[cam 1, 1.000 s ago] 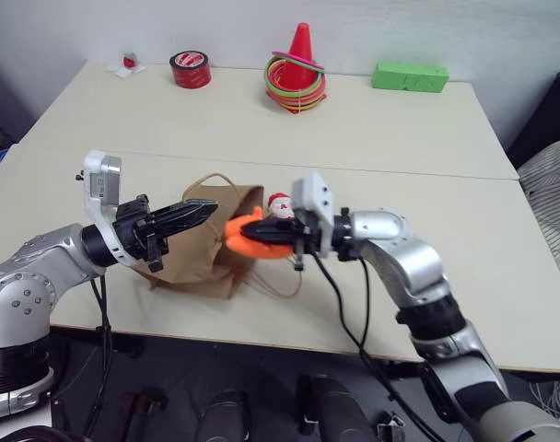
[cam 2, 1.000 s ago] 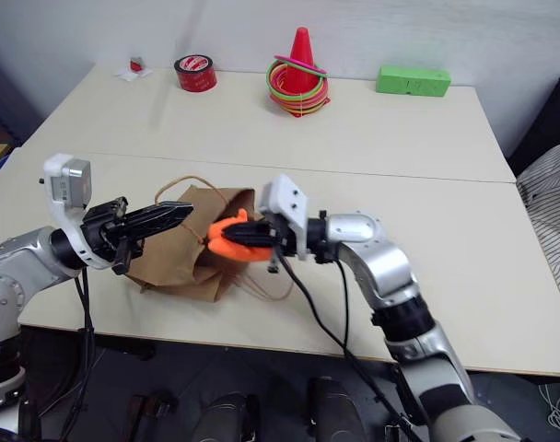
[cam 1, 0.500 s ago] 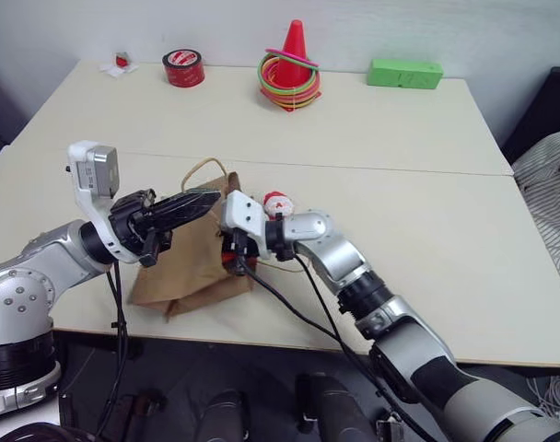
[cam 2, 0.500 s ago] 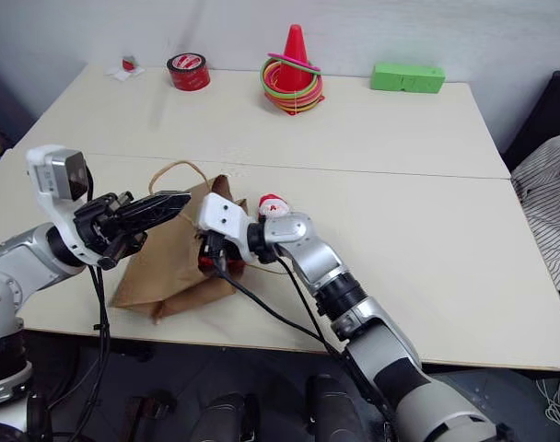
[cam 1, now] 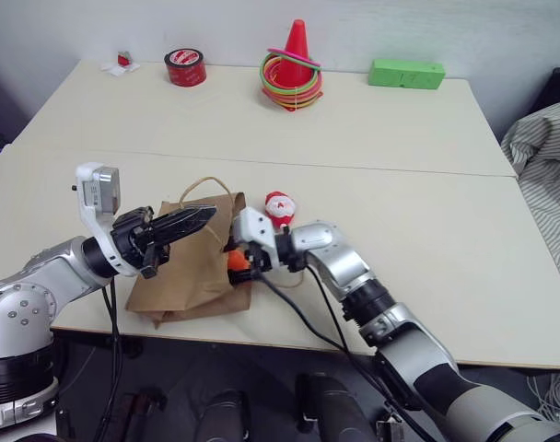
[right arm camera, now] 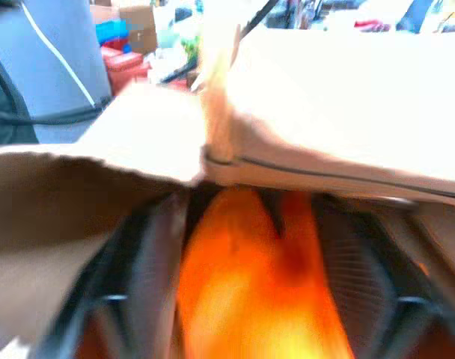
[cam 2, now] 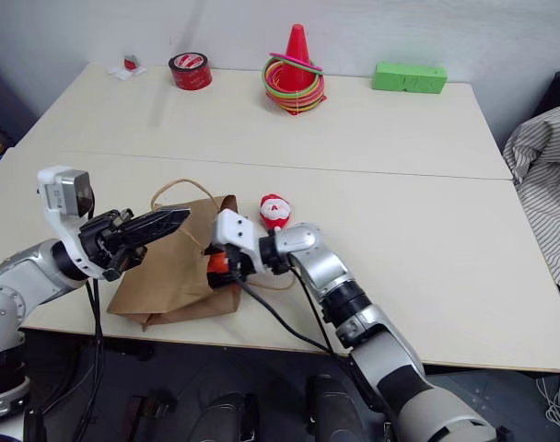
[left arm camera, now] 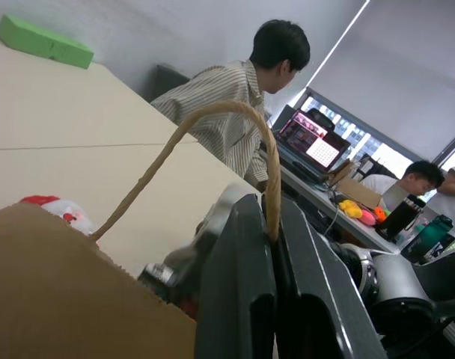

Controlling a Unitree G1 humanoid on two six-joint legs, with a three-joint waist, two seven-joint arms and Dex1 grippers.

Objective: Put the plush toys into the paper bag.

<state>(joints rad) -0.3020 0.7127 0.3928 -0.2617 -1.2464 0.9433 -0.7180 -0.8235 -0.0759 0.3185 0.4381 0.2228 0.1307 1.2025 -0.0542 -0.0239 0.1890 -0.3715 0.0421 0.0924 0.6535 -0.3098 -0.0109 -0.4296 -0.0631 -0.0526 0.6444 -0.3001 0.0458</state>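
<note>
The brown paper bag (cam 1: pixel 190 272) lies on its side near the table's front edge, mouth toward my right arm. My left gripper (cam 1: pixel 195 219) is shut on one of its cord handles (left arm camera: pixel 212 112) and holds that loop up above the bag. At the mouth, my right gripper (cam 1: pixel 234 261) stands open. The orange plush toy (right arm camera: pixel 250 284) sits between its spread fingers (right arm camera: pixel 156 277), just inside the bag's edge. The red-and-white Santa plush toy (cam 1: pixel 280 206) rests on the table just behind the right gripper, outside the bag.
At the table's far side stand a red tape roll (cam 1: pixel 186 67), a red cone with coloured rings (cam 1: pixel 294 66) and a green block (cam 1: pixel 407 73). A person in a striped shirt (cam 1: pixel 542 175) is at the right edge. A seam (cam 1: pixel 400 172) crosses the table.
My right gripper swung left and down with the orange toy into the bag's mouth, then spread its fingers. The bag now lies flatter. My left gripper still holds the handle.
</note>
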